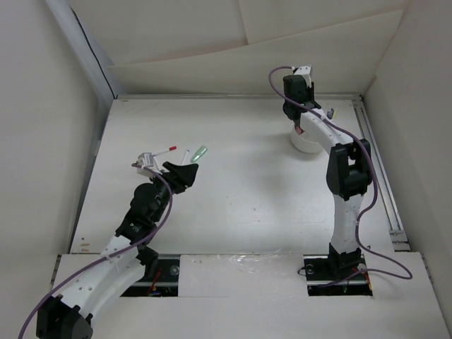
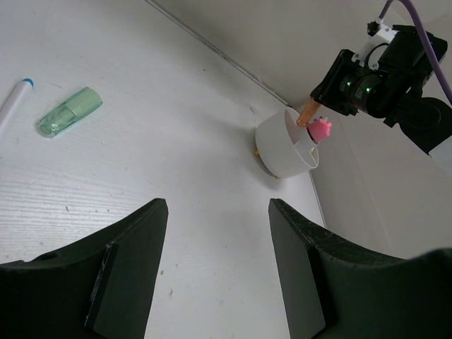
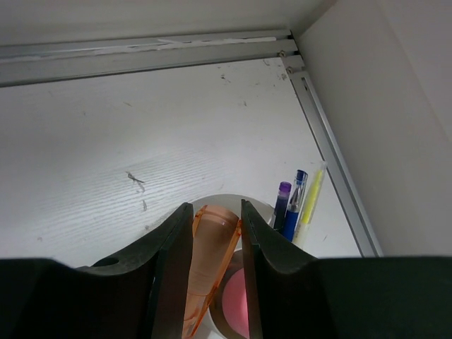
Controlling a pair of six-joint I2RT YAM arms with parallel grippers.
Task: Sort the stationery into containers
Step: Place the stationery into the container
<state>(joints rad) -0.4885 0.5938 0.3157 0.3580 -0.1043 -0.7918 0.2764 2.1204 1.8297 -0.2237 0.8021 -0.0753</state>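
Orange marker [image 3: 208, 268] sits pinched between the right fingers [image 3: 169, 275], directly over the cup [image 2: 282, 148]; lower it straight into a free compartment before letting go. Left fingers [image 2: 127, 275] gape empty, green marker [image 2: 69, 111] ahead-left on the worktop [image 2: 176, 106]. The right wrist view shows pens [image 3: 293, 205] standing right of its fingers.

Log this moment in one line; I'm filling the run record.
right gripper: shut on orange marker over white cup | left gripper: open, empty | green marker: on table
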